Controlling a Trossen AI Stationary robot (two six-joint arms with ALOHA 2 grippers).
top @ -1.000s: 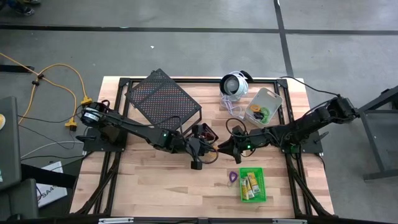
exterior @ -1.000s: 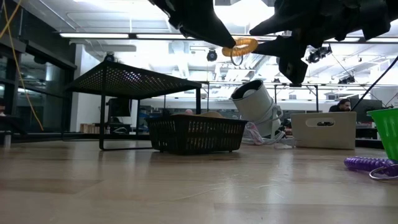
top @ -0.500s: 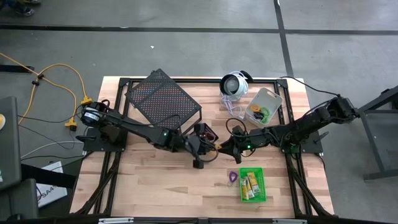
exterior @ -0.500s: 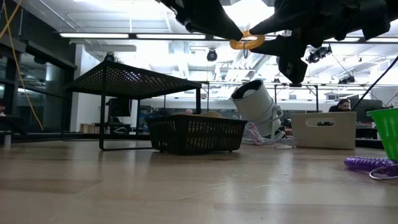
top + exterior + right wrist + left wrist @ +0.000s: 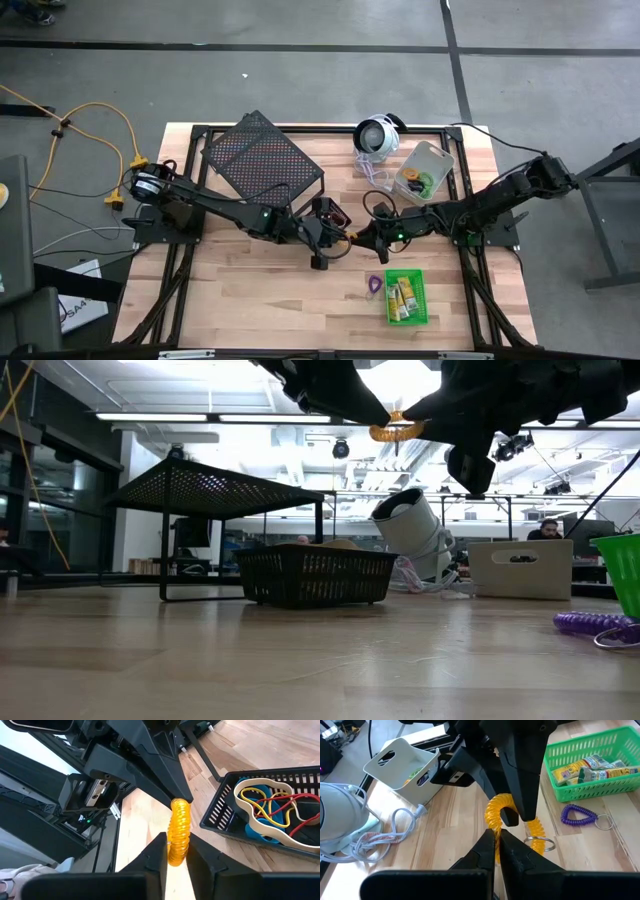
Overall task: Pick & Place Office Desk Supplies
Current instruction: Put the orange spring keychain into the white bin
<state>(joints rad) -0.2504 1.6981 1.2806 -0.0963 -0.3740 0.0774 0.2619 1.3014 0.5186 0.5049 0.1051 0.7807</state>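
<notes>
Over the last second our left gripper [image 5: 496,845] has held the orange coil loop [image 5: 506,815] at our right gripper [image 5: 175,851], and the two still meet in mid-air above the table's middle. We judge this a hand-over under way. Both grippers are clenched on the loop at opposite ends, above the wood between the black bin [image 5: 260,827] and the green bin [image 5: 580,765], neither yet released.

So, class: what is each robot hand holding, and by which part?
Both hands grip the same orange coil loop above the table. The left hand pinches one side of the coil; the right hand pinches its opposite end. It looks like a handover.
</notes>
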